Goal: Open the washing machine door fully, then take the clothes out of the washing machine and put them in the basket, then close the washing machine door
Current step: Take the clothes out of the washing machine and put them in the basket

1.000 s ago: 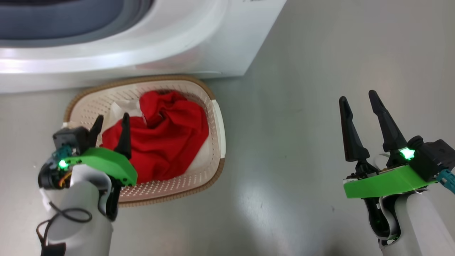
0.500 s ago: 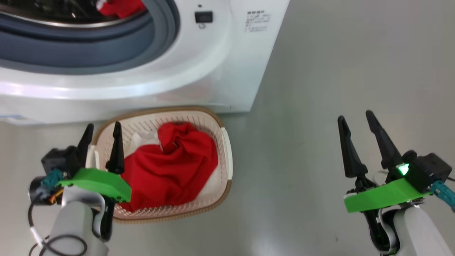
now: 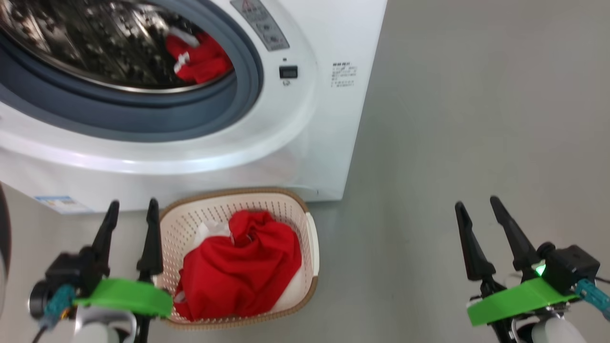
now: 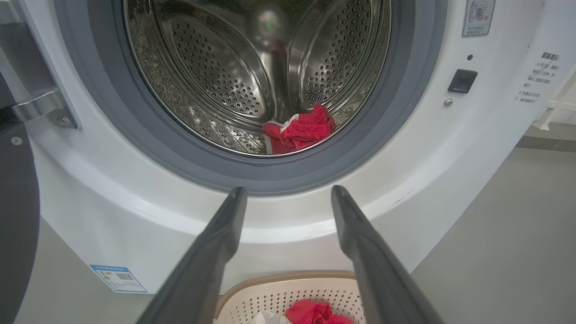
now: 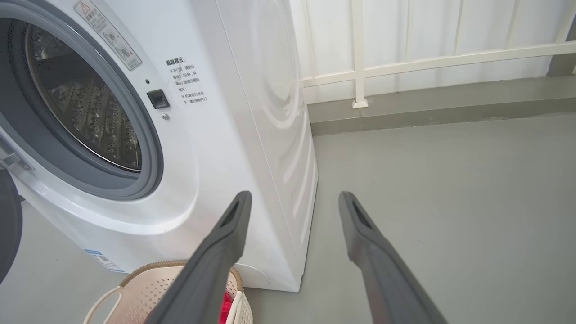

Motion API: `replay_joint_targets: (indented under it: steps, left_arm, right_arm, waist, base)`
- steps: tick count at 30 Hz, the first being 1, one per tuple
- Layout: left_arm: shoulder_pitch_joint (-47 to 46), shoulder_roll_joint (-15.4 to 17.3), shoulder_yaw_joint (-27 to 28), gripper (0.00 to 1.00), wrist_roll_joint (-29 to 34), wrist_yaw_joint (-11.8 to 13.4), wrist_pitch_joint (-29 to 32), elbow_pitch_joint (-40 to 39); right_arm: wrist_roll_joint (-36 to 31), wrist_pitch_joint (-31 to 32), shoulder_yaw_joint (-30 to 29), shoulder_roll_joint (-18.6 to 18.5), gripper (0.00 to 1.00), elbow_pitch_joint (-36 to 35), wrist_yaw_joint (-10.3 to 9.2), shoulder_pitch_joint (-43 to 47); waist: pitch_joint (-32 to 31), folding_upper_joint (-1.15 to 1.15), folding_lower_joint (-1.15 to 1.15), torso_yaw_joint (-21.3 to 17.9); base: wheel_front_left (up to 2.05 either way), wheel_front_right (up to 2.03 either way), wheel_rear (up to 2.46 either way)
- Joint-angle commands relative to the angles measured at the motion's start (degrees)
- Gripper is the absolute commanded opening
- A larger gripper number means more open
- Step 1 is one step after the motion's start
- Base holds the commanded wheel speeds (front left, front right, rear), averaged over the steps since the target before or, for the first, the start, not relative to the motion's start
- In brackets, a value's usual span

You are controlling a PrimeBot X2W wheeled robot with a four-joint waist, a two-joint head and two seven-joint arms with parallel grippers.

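Observation:
The white washing machine [image 3: 295, 133] stands open, its door [image 4: 15, 216] swung out to the left as a black rim. One of the red clothes [image 3: 198, 59] lies low in the steel drum, also seen as clothes [image 4: 299, 130] from the left wrist. The basket [image 3: 312, 247] sits on the floor before the machine and holds more red clothes [image 3: 243, 271]. My left gripper [image 3: 132, 205] is open and empty at the basket's left rim, pointing at the machine. My right gripper [image 3: 475, 202] is open and empty over bare floor, far to the basket's right.
Grey floor [image 3: 452, 119] spreads right of the machine. A white railing [image 5: 360, 67] and a low kerb run along the back wall. The door's metal hinge [image 4: 40, 105] juts out at the left of the opening.
The head camera has tilted up, bringing the drum and the garment inside into view. My left gripper has drawn back from over the basket's clothes to its left rim. Both grippers stay open.

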Motion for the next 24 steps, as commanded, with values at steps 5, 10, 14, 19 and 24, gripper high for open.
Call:
replay_joint_targets:
  steps: [5, 10, 14, 19, 24]
  left_arm:
    - [5.70, 0.98, 2.63, 1.00, 0.50, -0.31, -0.28, -6.37]
    - [10.59, 0.69, 2.76, 1.00, 1.44, -0.31, -0.28, -10.64]
    - [14.10, 0.46, 2.98, 1.00, 1.17, -0.31, -0.28, -13.61]
    - [17.40, 0.24, 3.57, 1.00, 0.95, -0.31, -0.28, -16.05]
    - [18.29, 0.14, 3.99, 1.00, 0.47, -0.31, -0.28, -16.27]
  right_arm:
    - [0.69, -0.37, 0.87, -0.96, 1.00, -1.63, 0.36, 2.83]
    - [0.88, -0.37, 0.15, -1.24, 1.00, -2.54, 0.36, 5.31]
    - [0.92, -0.37, -0.50, -1.42, 1.00, -3.19, 0.36, 6.88]
    - [0.96, -0.37, -0.97, -1.48, 1.00, -3.34, 0.36, 7.74]
    - [1.10, -0.37, -0.89, -1.50, 1.00, -3.21, 0.36, 8.11]
  waist:
    - [-5.09, 0.00, 0.00, -0.01]
    - [-6.24, 0.00, 0.00, 0.05]
    - [-6.53, 0.00, 0.00, -0.08]
    - [-6.96, 0.00, 0.00, -0.35]
    - [-7.46, 0.00, 0.00, -0.61]
  base:
    - [0.00, 0.00, 0.00]
    - [0.00, 0.00, 0.00]
    - [0.00, 0.00, 0.00]
    - [0.00, 0.00, 0.00]
    - [0.00, 0.00, 0.00]
